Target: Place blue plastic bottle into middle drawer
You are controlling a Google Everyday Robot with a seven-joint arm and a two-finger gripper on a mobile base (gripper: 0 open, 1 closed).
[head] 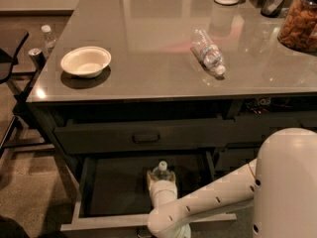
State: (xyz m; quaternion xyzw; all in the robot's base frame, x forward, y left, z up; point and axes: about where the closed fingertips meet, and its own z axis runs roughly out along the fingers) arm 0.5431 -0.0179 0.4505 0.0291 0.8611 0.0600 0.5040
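The blue plastic bottle (162, 171) stands upright inside the open middle drawer (114, 221), below the counter; only its white cap and clear shoulders show. My gripper (161, 180) reaches into the drawer from the lower right on its white arm. Its pale fingers (150, 179) sit on either side of the bottle and are letting it go. The lower part of the bottle is hidden behind the gripper's wrist.
A smaller ribbed clear bottle (208, 52) lies on the grey countertop (148, 33), and a white bowl (85, 61) sits at its left. The drawer above (143, 136) is closed. A snack jar (299, 21) stands far right. A chair (10, 48) stands on the left.
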